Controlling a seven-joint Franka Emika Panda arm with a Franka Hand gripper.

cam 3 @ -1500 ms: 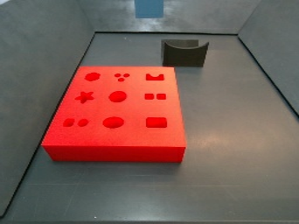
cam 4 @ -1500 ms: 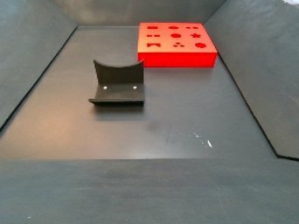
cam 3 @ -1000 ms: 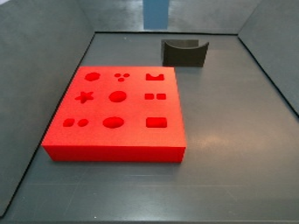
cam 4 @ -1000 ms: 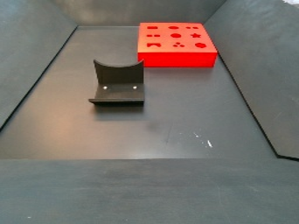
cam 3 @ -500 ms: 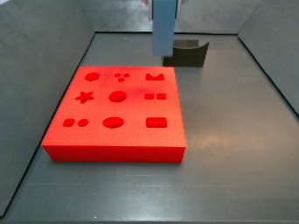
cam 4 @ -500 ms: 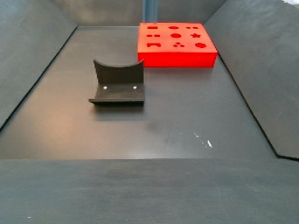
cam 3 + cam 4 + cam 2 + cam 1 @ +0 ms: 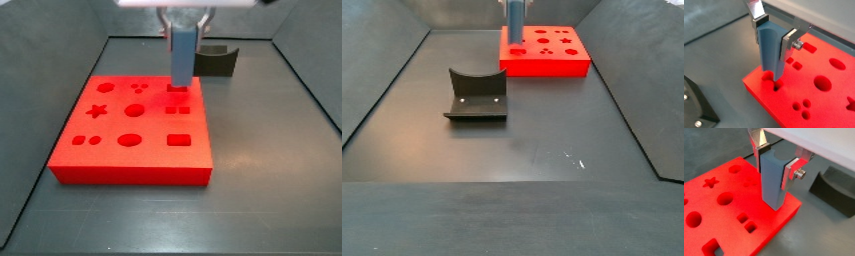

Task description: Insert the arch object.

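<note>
My gripper (image 7: 775,162) is shut on the arch object (image 7: 772,183), a tall grey-blue block with a semicircular groove along one face. It hangs upright between the silver fingers in both wrist views. Its lower end is just above the red board (image 7: 134,165), over the arch-shaped recess (image 7: 178,90) near the far right corner. In a wrist view the object's tip (image 7: 773,75) is just above that recess, not yet in it. The object also shows in a side view (image 7: 512,20), at the board's left end. The gripper body (image 7: 185,12) is mostly cut off.
The red board (image 7: 543,68) has several shaped recesses: star, circles, squares, ovals. The dark fixture (image 7: 214,60) stands on the grey floor beyond the board, close behind the held object. It also shows in a side view (image 7: 476,95). Sloped grey walls ring the floor.
The gripper has come down with the arch object, from high above to just over the arch recess on the board. The board and the fixture have not moved.
</note>
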